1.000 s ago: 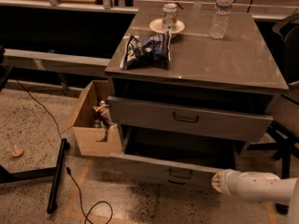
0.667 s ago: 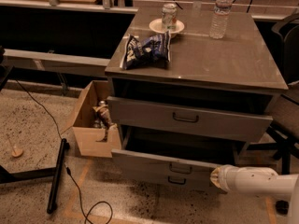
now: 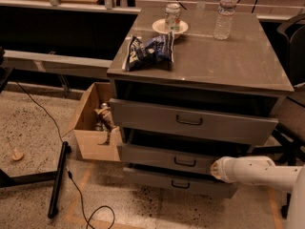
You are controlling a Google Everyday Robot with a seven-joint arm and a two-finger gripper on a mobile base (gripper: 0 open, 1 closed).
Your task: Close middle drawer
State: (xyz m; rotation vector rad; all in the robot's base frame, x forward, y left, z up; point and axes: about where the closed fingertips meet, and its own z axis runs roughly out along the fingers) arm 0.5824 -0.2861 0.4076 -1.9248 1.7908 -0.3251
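Note:
The grey metal cabinet (image 3: pixel 200 61) has three drawers. The middle drawer (image 3: pixel 157 156) has a low grey front and a small dark loop handle (image 3: pixel 184 162). It stands out a little, with a dark gap above its front. My gripper (image 3: pixel 215 169), at the end of the white arm (image 3: pixel 257 171), is against the right end of the middle drawer's front. The top drawer (image 3: pixel 190 120) stands out slightly above it. The lowest drawer (image 3: pixel 180 184) shows just below.
A chip bag (image 3: pixel 150 51), a can (image 3: pixel 172 15) on a plate and a water bottle (image 3: pixel 225 13) stand on the cabinet top. An open cardboard box (image 3: pixel 93 142) sits on the floor to the left. A black bar (image 3: pixel 57 178) and cable lie on the floor.
The middle drawer has slid back into the cabinet, and the lowest drawer's front now shows. My arm has moved in with the drawer front.

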